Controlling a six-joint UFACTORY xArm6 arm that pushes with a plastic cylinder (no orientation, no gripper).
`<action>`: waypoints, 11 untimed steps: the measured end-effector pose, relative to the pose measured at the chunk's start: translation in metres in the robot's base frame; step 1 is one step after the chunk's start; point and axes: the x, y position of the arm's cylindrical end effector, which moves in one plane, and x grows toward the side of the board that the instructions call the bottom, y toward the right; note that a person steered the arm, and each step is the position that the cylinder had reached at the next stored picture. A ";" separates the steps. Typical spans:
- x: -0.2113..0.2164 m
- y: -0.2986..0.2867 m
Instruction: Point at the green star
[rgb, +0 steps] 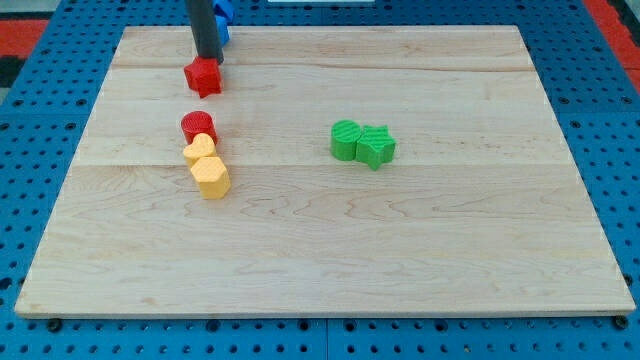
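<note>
The green star (376, 146) lies right of the board's middle, touching a green round block (346, 140) on its left. My tip (208, 60) stands at the view's upper left, right behind a red star-like block (203, 76). The tip is far to the left of the green star and higher in the view.
A red round block (198, 127) and two yellow blocks (200, 151) (210, 177) form a short column at the left, below the red star-like block. A blue block (223, 19) shows behind the rod at the board's top edge. The wooden board (450, 250) lies on a blue pegboard.
</note>
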 end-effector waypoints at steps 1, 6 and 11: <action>0.032 0.003; 0.186 0.169; 0.149 0.185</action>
